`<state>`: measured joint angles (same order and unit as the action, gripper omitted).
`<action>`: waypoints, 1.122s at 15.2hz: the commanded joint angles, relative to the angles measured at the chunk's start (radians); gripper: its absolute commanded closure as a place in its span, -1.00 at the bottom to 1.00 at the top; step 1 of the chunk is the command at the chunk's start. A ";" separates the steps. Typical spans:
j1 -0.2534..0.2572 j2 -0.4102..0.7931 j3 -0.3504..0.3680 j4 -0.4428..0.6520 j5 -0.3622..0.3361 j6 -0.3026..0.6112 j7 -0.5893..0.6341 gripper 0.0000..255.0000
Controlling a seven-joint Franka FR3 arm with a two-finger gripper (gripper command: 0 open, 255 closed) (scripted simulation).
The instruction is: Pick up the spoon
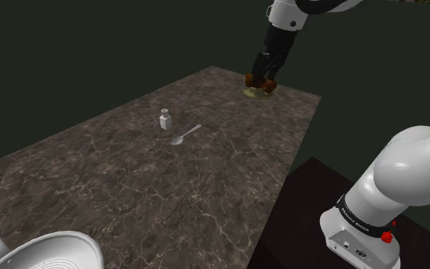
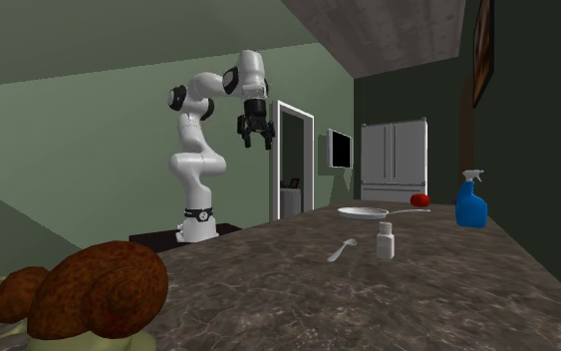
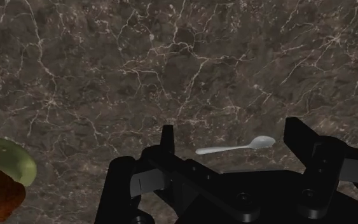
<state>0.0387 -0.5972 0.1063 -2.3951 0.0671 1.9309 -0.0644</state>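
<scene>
A small silver spoon (image 1: 185, 136) lies flat on the dark marble counter (image 1: 129, 191), beside a white shaker (image 1: 165, 119). In the second exterior view the spoon (image 2: 343, 249) rests just left of the shaker (image 2: 386, 240). My black gripper (image 1: 263, 78) hangs well above the counter's far end, open and holding nothing. From the side, the gripper (image 2: 254, 137) is high in the air. In the wrist view the spoon (image 3: 234, 148) appears far below, between the spread fingers of the gripper (image 3: 233, 135), untouched.
A snail figure with brown shells and a pale green body stands at the counter's far end, off to the side of the gripper. A white pan (image 1: 49, 252) sits at the near left corner. A red fruit (image 2: 420, 199) and blue spray bottle (image 2: 471, 202) stand beyond the pan (image 2: 363, 212).
</scene>
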 commanded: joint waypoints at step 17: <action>0.035 0.630 0.162 0.206 -0.130 0.433 0.200 -1.00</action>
<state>0.0704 -0.0078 0.2624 -2.2072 -0.0446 2.3416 0.1194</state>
